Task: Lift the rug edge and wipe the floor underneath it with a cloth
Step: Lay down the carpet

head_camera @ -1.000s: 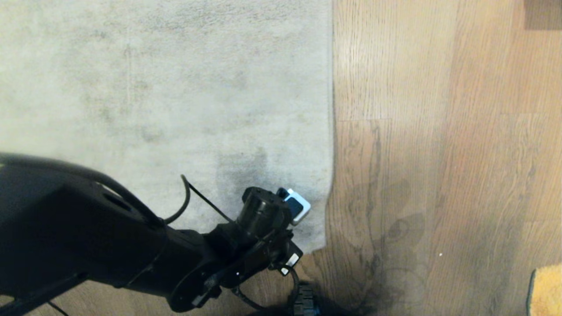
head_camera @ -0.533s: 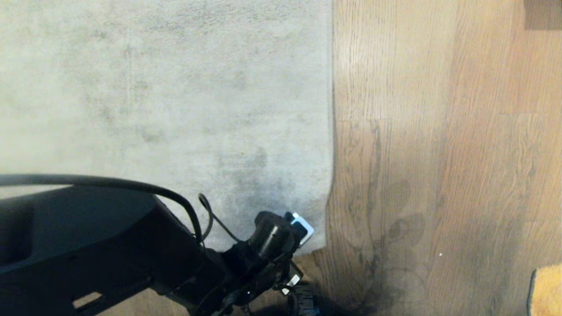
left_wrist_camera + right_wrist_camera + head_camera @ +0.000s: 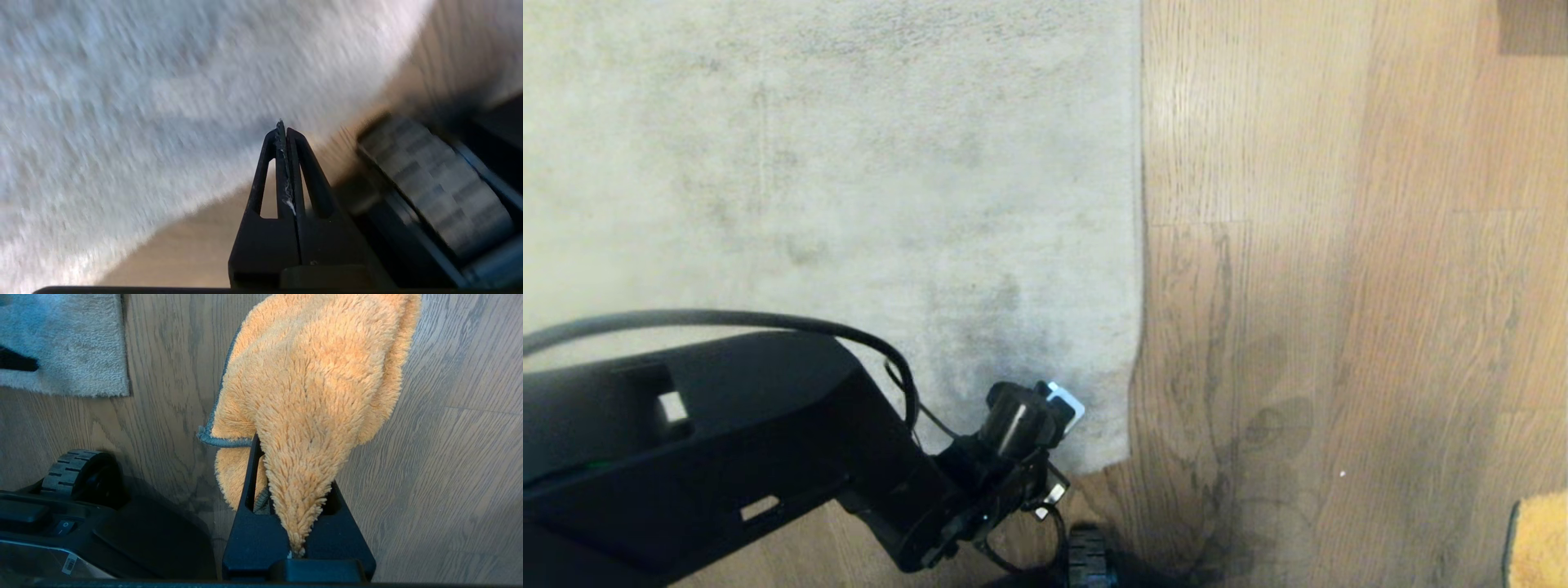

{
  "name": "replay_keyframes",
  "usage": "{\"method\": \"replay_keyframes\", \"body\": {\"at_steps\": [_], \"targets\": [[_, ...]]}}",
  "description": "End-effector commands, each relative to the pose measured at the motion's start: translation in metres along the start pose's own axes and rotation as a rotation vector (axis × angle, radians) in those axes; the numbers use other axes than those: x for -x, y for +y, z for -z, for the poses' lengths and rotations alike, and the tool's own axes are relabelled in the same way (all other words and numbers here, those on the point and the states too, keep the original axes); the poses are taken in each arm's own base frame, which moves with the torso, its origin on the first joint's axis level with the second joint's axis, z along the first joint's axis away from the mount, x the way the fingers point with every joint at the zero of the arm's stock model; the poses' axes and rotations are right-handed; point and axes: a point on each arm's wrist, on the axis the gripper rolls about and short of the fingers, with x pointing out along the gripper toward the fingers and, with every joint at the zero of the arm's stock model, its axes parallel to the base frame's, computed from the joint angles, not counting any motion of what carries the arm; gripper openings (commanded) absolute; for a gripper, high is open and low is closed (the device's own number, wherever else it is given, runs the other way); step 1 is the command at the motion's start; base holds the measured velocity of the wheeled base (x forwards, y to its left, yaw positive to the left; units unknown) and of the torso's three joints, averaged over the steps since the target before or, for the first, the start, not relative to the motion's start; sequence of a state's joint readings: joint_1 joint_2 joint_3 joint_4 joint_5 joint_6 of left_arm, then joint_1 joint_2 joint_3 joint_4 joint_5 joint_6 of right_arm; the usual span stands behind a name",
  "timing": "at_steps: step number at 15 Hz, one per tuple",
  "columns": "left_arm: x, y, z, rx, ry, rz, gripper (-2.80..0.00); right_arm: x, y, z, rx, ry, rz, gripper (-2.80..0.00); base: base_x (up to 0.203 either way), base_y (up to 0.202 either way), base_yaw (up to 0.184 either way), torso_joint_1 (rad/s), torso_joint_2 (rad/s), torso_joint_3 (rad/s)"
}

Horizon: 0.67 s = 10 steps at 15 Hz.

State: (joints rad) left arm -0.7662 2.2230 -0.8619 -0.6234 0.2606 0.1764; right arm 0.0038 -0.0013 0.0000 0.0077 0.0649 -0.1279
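Rug edge [image 3: 1131, 392] lies flat on floor [image 3: 1339, 245] by left gripper [image 3: 282, 126], jaws pressed together holding nothing, so spread them and scoop under the corner; right gripper [image 3: 286, 490] jaws pinch cloth [image 3: 314, 384].

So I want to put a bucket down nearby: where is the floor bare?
Bare floor runs right of the rug edge, up to the cloth. Crowded at the rug corner: left gripper and base wheel.

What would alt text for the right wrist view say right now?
The right tool is shut on the orange cloth, which drapes over it above the wood floor. The rug edge and a base wheel sit off to one side.
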Motion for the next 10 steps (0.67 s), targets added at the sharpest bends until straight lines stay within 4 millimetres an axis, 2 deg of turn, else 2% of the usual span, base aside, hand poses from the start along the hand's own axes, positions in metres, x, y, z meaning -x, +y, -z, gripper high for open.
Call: {"method": "replay_keyframes", "body": {"at_steps": [1,4,6,10], "targets": [[-0.018,-0.001,-0.004,0.008,-0.015,-0.009,-2.80,0.000,0.000,0.000,0.001,0.001,-0.002,-2.80,0.000,0.000,0.000,0.000,0.00,0.000],[-0.032,-0.002,-0.019,0.021,-0.064,-0.019,-2.80,0.000,0.000,0.000,0.001,0.001,-0.002,-2.80,0.000,0.000,0.000,0.000,0.00,0.000],[-0.038,0.000,-0.020,0.034,-0.094,-0.031,-2.80,0.000,0.000,0.000,0.001,0.001,-0.001,-2.80,0.000,0.000,0.000,0.000,0.00,0.000],[-0.032,0.003,-0.028,0.051,-0.132,-0.037,-2.80,0.000,0.000,0.000,0.001,0.001,0.000,-2.80,0.000,0.000,0.000,0.000,0.00,0.000]]}}
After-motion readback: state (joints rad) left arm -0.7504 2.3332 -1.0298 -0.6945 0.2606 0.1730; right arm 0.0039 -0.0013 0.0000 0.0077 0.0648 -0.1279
